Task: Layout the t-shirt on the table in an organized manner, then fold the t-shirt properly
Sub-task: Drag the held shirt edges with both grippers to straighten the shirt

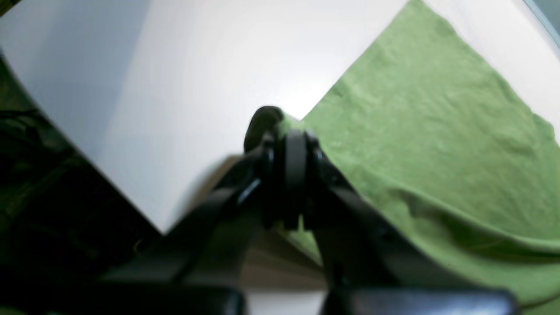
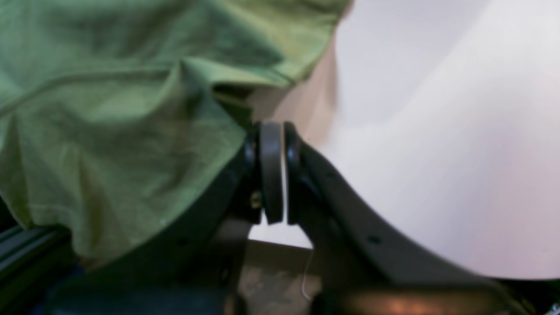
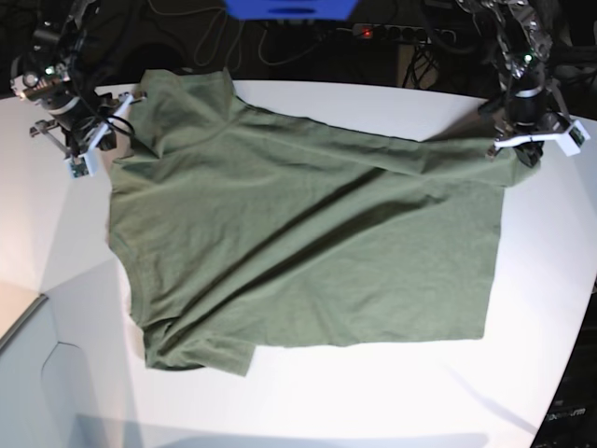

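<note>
The olive-green t-shirt [image 3: 308, 233] lies spread over the white table [image 3: 373, 401], wrinkled, with long diagonal folds and one sleeve bunched at the near left. My left gripper [image 3: 524, 145] is at the shirt's far right corner. In the left wrist view this gripper [image 1: 284, 127] is shut on that corner of the t-shirt [image 1: 437, 131]. At the shirt's far left edge is my right gripper [image 3: 107, 135]. The right wrist view shows it [image 2: 271, 127] shut, with the cloth's edge just beside its empty tips.
Cables and a power strip [image 3: 392, 33] lie behind the table's far edge, beside a blue object [image 3: 289, 7]. The tabletop curves away at the right, and a lower grey surface [image 3: 23, 373] sits at the near left.
</note>
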`<state>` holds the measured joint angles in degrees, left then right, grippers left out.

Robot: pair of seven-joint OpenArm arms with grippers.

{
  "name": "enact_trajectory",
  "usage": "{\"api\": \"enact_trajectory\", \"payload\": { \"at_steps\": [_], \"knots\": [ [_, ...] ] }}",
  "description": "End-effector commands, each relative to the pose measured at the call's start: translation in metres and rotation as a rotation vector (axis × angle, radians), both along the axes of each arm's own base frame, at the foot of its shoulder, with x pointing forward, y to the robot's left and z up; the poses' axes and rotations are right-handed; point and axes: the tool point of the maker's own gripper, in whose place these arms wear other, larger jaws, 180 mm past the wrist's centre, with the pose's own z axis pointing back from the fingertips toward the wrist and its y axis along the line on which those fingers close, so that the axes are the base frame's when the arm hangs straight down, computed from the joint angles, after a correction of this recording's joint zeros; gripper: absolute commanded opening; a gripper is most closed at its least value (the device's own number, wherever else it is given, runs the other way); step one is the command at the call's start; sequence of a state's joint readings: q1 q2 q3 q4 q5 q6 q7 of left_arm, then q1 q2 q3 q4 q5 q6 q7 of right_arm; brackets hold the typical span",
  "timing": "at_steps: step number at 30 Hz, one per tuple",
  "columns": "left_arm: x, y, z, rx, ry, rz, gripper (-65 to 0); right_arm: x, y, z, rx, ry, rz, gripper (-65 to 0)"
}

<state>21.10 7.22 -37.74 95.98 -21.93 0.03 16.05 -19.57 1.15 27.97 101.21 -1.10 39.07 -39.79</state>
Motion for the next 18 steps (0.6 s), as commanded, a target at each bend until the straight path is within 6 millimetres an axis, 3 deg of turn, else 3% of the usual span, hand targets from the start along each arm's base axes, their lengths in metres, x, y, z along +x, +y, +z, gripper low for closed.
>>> {"api": "enact_trajectory", "payload": {
  "at_steps": [1,4,14,18],
  "knots": [
    [0.002,0.004,0.010,0.027,-0.030,0.001,-64.9,0.005,0.002,0.008,0.004,-0.036,0.024,-65.0],
    [0.003,0.004,0.010,0.027,-0.032,0.001,-64.9,0.001,0.003,0.006,0.005,-0.024,0.027,-64.2],
    [0.005,0.004,0.012,0.029,-0.039,0.000,-64.9,0.001,0.010,0.003,0.023,-0.023,0.026,-27.7],
    [0.004,0.004,0.011,0.028,-0.036,0.001,-64.9,-0.004,0.011,-0.012,0.049,0.017,0.014,-24.0]
  ]
}}
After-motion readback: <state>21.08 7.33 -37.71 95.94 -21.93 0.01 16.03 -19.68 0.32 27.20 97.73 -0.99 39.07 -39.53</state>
